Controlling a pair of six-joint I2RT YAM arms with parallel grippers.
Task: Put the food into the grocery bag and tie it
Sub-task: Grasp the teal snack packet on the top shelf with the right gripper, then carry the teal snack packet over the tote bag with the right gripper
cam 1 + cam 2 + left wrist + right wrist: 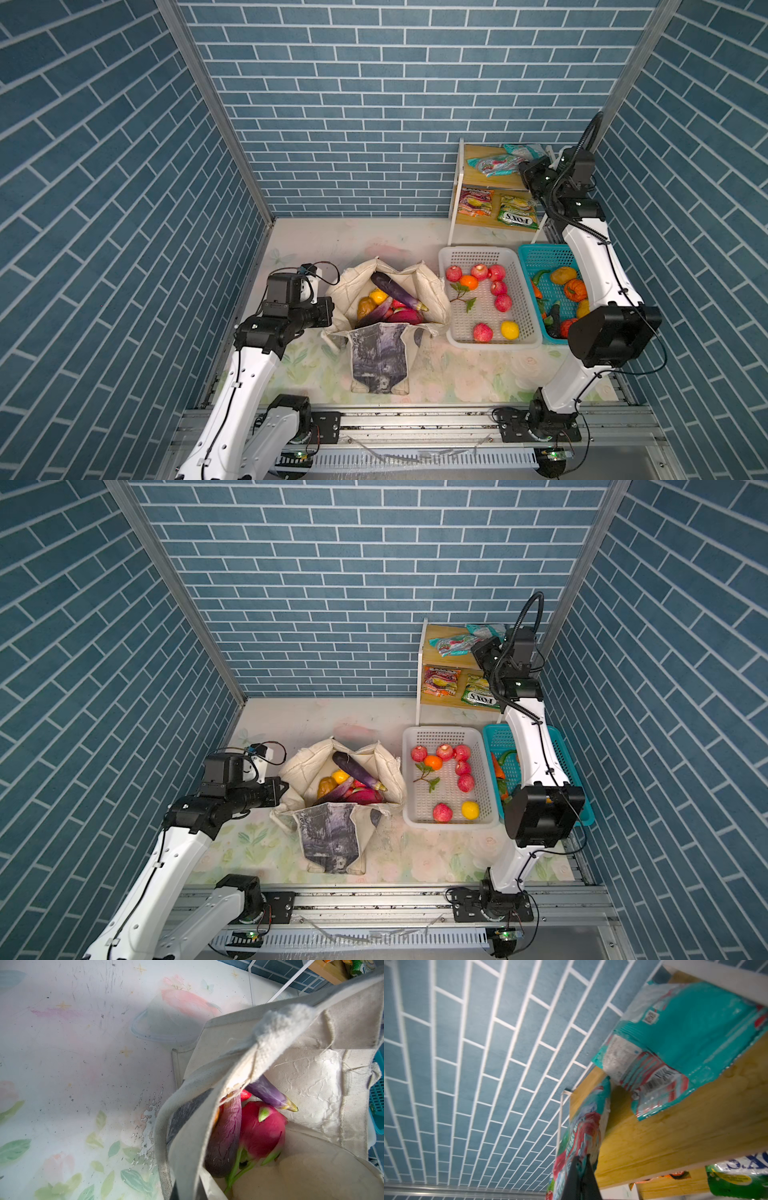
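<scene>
— What do you count in the white basket [469, 250]?
— I get six red apples [503, 303], one orange [468, 282], one lemon [510, 330].
— And the tote [432, 286]?
— Two aubergines [395, 289], one dragon fruit [405, 318] showing. On the shelf [470, 154] I see two teal packets [494, 164], two other packets [517, 212].

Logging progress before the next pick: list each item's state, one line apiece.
grocery bag: standing open, untied, aubergines and dragon fruit inside.
left gripper: shut on the bag's rim.
right gripper: shut on a teal snack packet at the top shelf.
second teal packet: lying on that shelf.
white basket: holds apples.
teal basket: holds vegetables, partly behind the right arm.
</scene>
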